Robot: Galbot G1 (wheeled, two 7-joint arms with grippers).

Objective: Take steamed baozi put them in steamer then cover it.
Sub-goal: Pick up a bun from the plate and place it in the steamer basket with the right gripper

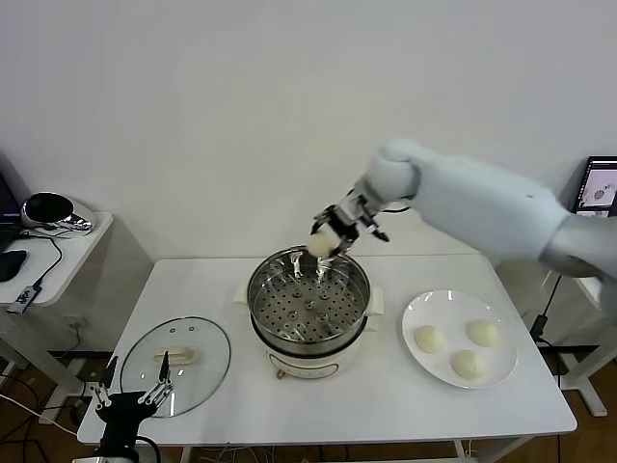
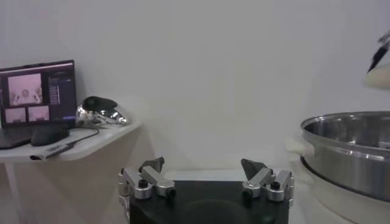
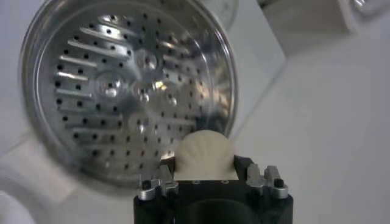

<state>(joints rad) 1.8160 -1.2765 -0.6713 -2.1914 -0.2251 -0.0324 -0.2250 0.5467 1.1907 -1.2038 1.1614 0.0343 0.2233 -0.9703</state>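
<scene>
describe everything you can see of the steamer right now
The steamer is a round, shiny steel basket with a perforated floor, sitting upright on a white pot base near the middle of the table. It is uncovered and empty. The right gripper holds a baozi above its far rim, not touching it. The cover lies apart on its left.

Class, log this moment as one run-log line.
right gripper: holds baozi above steamer rim | plate: three baozi | lid: on table | left gripper: open, idle
</scene>
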